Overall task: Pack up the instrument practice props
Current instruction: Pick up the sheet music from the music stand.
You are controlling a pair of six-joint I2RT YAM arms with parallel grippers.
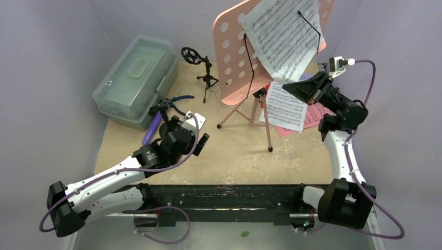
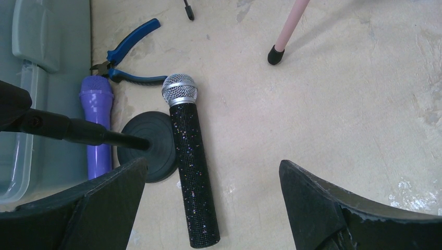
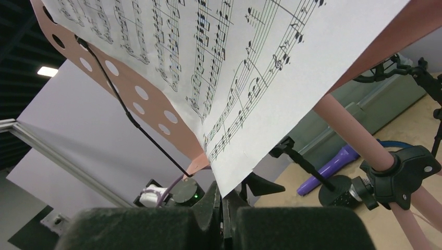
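Currently the right gripper (image 3: 223, 208) is pinched tight on the bottom corner of the white page (image 3: 250, 62). That page sits against the face of the pink music rack (image 1: 237, 57). The rack stands upright on its tripod legs at the back middle of the bench (image 1: 234, 161).

A second white sheet (image 1: 284, 108) is lower down, under the rack's ledge and just beside the right gripper. I cannot tell if it hangs or lies flat. A red page (image 1: 319, 114) lies on the bench beneath it.

The left gripper (image 2: 212, 165) hovers low over the left part of the bench, fingers spread wide and holding nothing. The black-silver microphone (image 2: 190, 156) lies flat below it, silver head pointing away from the arm. It is touching the round base (image 2: 156, 151) of a black mic stand (image 2: 78, 130).

The purple microphone (image 2: 97, 125) lies on the other side of that base, just beside the wall of the clear case (image 2: 31, 104), whose lid is closed. The blue-handled pliers (image 2: 125, 57) lie just past the two mic heads, with the nose near the purple one.

A black mic tripod (image 1: 207, 79) stands upright between the case and the rack, well apart from both grippers.
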